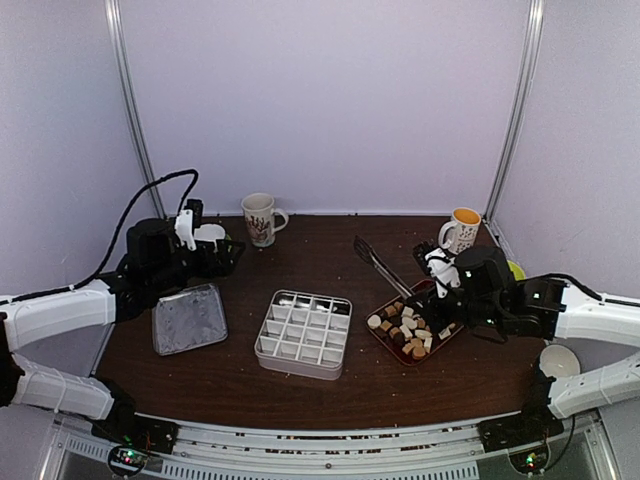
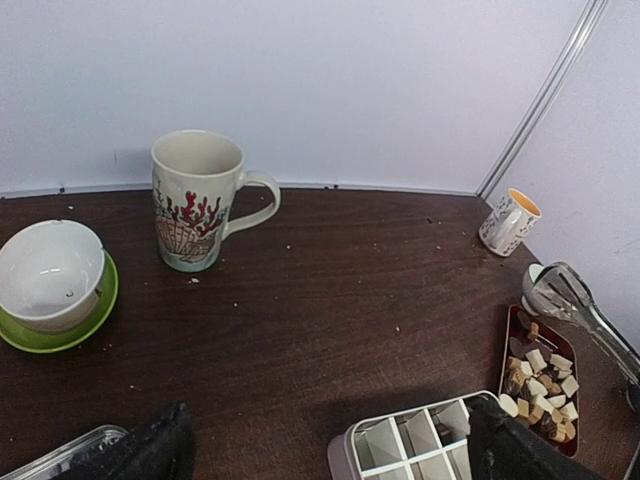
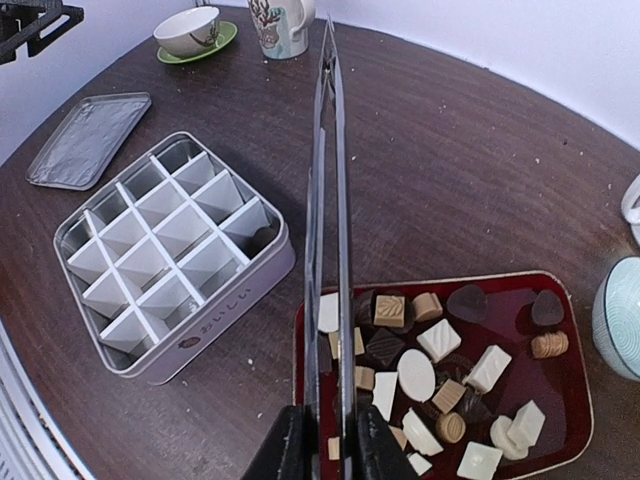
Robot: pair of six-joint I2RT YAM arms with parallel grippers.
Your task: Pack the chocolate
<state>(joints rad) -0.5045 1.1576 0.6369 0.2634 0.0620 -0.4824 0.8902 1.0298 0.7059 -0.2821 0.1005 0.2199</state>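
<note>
The tin [image 1: 295, 362], with its grid of white dividers, sits open at the front middle of the tabletop [image 1: 320, 260]. Just right of the tin is a red tray [image 3: 505, 305], and the chocolate [image 3: 437, 340] lies in it: small dark, tan and white pieces, cubes, rounds and a couple of heart shapes, loosely scattered

The right gripper [image 3: 335, 440] hangs over the tray's near side, right of the tin, with its jaws clamped on the handle end of the tongs [image 3: 329, 100]. The tongs reach away from the jaws, over the tin-side part of the tray and on past the tin's right side toward the back. Their two arms are close together; whether the tips touch the tabletop I cannot tell

The left gripper [image 1: 225, 252] is behind and left of the tin, well apart from it, its jaws wide apart and holding nothing. The lid [image 1: 189, 318] lies flat just left of the tin. A mug [image 1: 261, 218] with a red pattern stands upright behind the tin, near the back wall. A white bowl [image 2: 50, 270] on a green saucer [image 2: 100, 305] sits behind and left of the tin, beside the left gripper. A second mug [image 1: 461, 230], orange inside, stands behind and right of the tin, in the back corner
</note>
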